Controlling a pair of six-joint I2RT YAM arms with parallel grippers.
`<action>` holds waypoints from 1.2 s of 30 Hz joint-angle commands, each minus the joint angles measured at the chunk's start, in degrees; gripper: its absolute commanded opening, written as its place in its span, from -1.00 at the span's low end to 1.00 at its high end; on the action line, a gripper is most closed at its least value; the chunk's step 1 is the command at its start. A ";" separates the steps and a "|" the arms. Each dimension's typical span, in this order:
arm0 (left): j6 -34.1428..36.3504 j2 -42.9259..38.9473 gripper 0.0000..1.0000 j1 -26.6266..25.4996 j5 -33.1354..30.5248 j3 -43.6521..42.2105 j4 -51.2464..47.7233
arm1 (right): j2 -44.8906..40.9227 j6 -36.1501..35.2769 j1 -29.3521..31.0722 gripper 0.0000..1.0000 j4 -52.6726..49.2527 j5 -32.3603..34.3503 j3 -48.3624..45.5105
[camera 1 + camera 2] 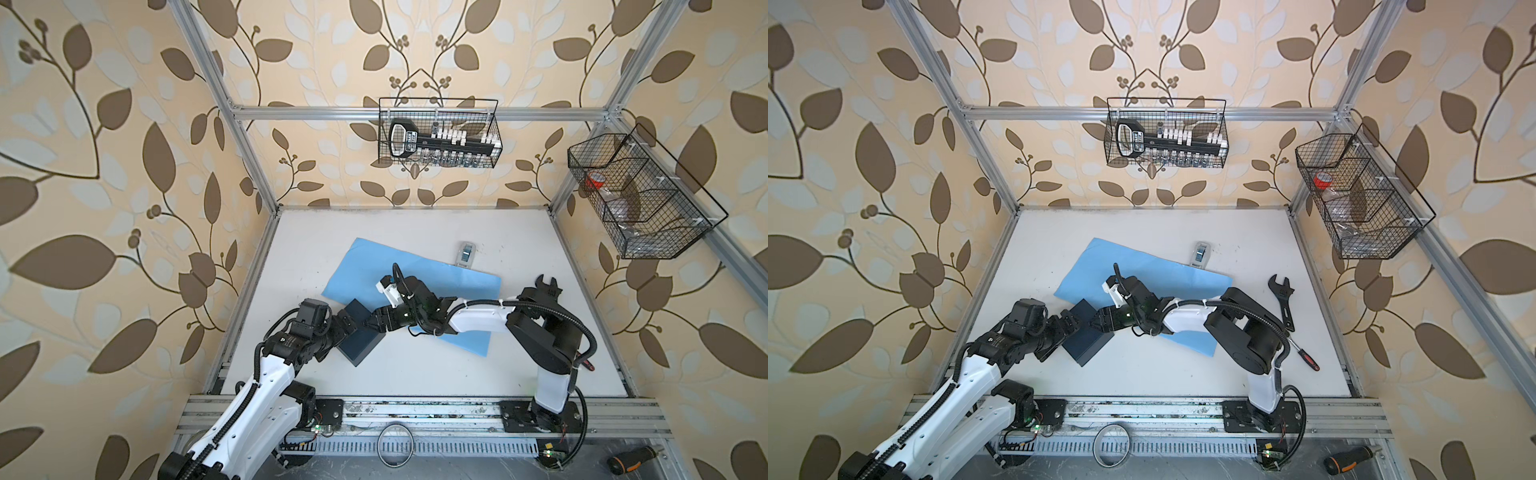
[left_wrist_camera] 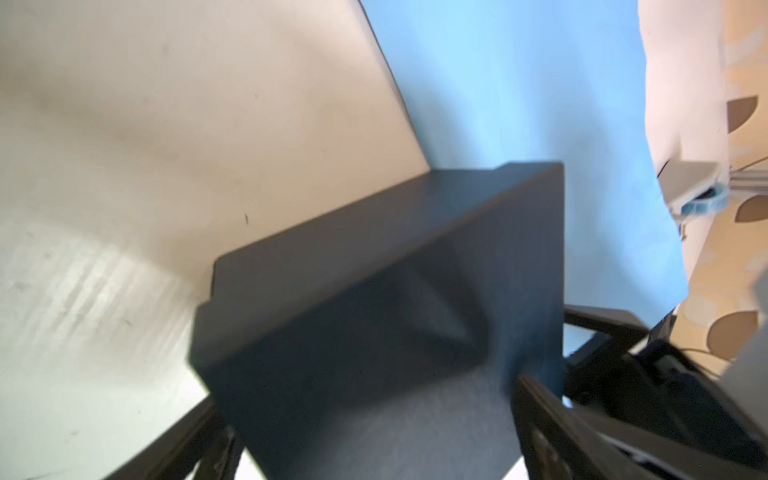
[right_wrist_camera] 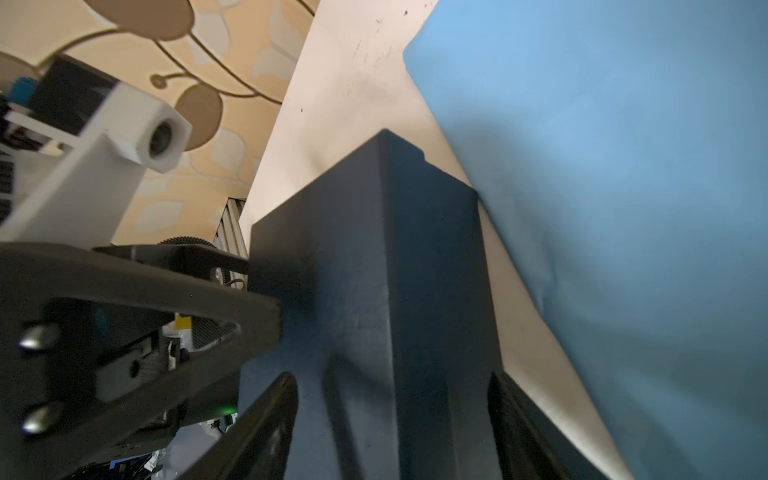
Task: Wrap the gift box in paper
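Here, the left gripper (image 2: 365, 411) has its jaws spread wide, and the box (image 1: 360, 343) fills the gap between its fingers (image 2: 540, 419). Whether they pinch it I cannot tell. Facing it, the right gripper (image 3: 390, 386) straddles a corner edge of the box, one finger on each side, its hold equally unclear. In both top views the box is between the two grippers, at the near left edge of the paper (image 1: 374, 266), which is spread on the table (image 1: 415, 374). A dispenser (image 1: 466, 253) stands at the paper's far edge.
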 commanded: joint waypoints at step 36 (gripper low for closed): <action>-4.48 15.48 0.58 -0.72 14.93 12.88 17.95 | -6.68 10.02 -1.10 0.13 11.99 -3.61 -3.32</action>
